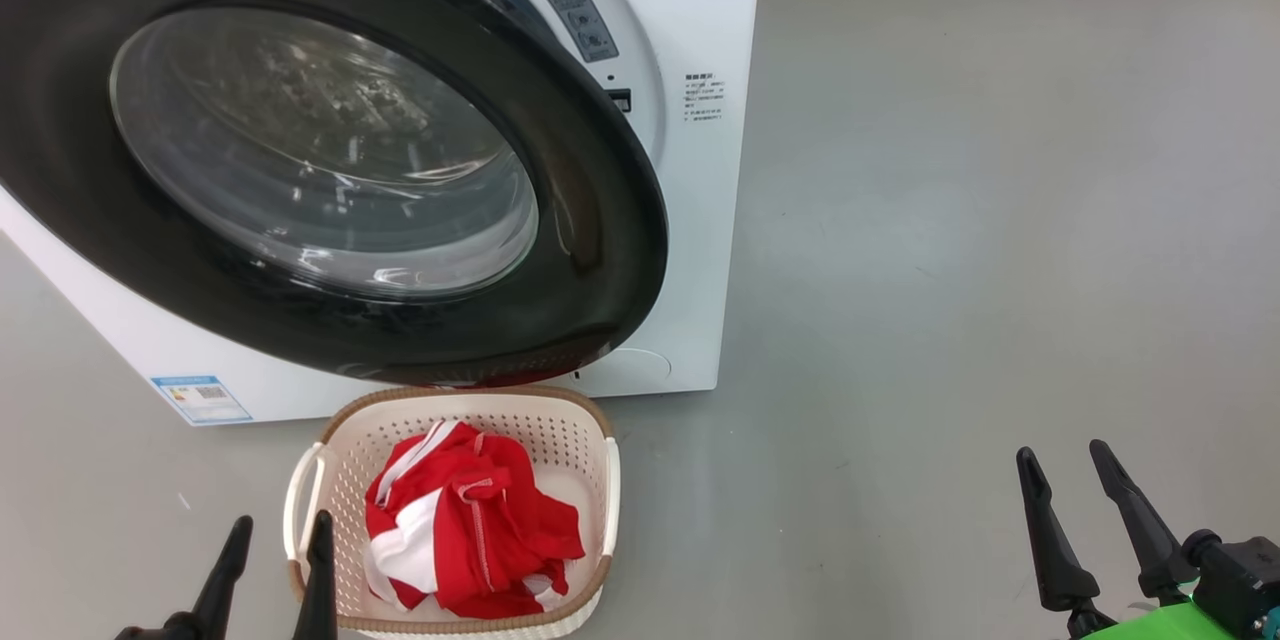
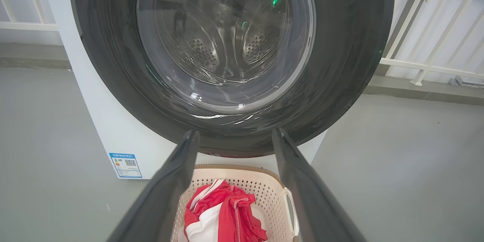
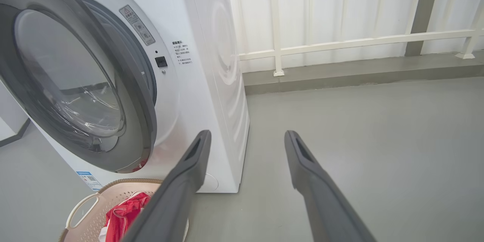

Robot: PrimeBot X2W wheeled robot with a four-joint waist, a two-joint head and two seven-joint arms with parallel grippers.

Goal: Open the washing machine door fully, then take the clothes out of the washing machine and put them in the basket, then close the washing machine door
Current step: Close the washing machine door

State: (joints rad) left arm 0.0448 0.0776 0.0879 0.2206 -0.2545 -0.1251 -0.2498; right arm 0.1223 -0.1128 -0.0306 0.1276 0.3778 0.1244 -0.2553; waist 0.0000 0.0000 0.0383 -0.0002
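Both of my claws are released and grasp nothing. My left claw [image 1: 281, 520] stands with fingers spread just above the near left corner of the basket [image 1: 560, 440]. My right claw [image 1: 1062, 452] stands splayed over bare grey floor [image 1: 950, 220], well apart from everything to the right of the washing machine [image 1: 705, 220].

From my left wrist, the left claw [image 2: 235, 134] points straight at the washing machine door [image 2: 227, 45], its tips framing the lower black rim. The perforated drum shows through the glass bowl.

From my right wrist, the right claw [image 3: 247, 135] points past the machine's right front corner, towards a white railing [image 3: 340, 41].

The door is ajar, not latched. Its free edge stands out from the white front, so the latch hole and a grey warning sticker [image 1: 575, 15] show beside it.

The basket sits on the floor just before the machine, below the door's lower rim. The clothes [image 1: 470, 520] lie bunched inside it, red with white panels.

A sliver of red shows at the door's bottom edge; whether it is cloth or a reflection I cannot tell. A small blue label [image 1: 200, 400] marks the machine's lower left front.
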